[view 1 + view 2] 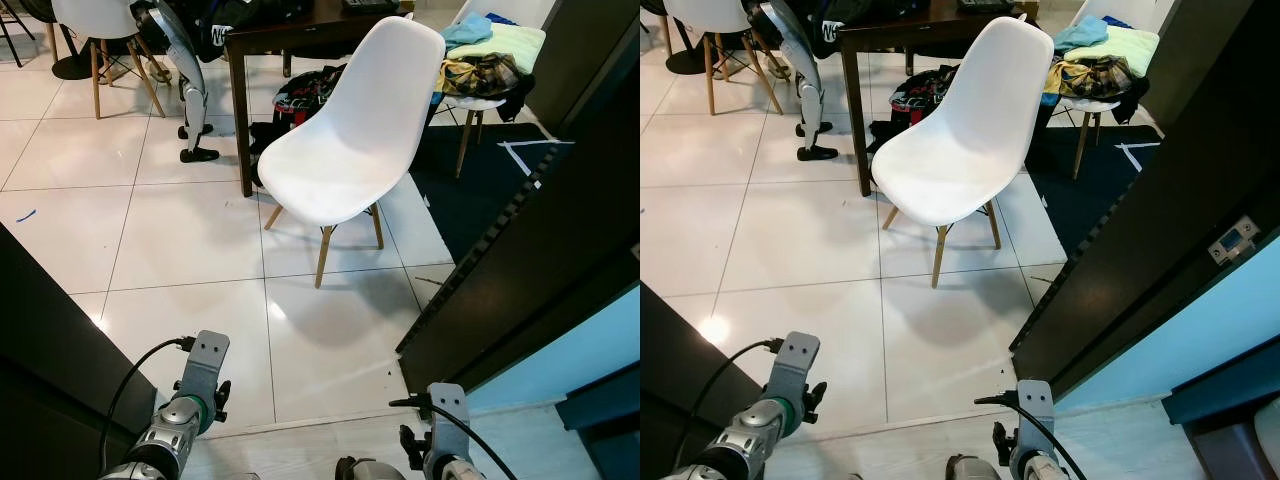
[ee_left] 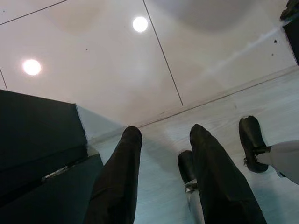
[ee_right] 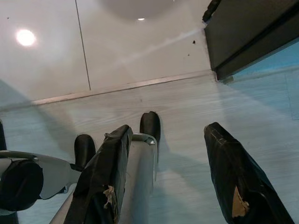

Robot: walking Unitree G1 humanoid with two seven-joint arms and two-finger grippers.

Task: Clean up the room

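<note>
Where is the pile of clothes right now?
The pile of clothes lies on a white chair at the head views' upper right, behind the nearer white shell chair, beside the dark wooden table.

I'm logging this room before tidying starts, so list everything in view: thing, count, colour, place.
chair: one, white, on the tiles straight ahead
clothes chair: one, white, far right, piled with clothes
table: one, dark brown, behind the chair
bag: one, black and red, under the table
door: one, dark, open on the right
other robot's legs: silver, far left of the table
left gripper: black, open, low over the floor
right gripper: black, open, low over the floor
</note>
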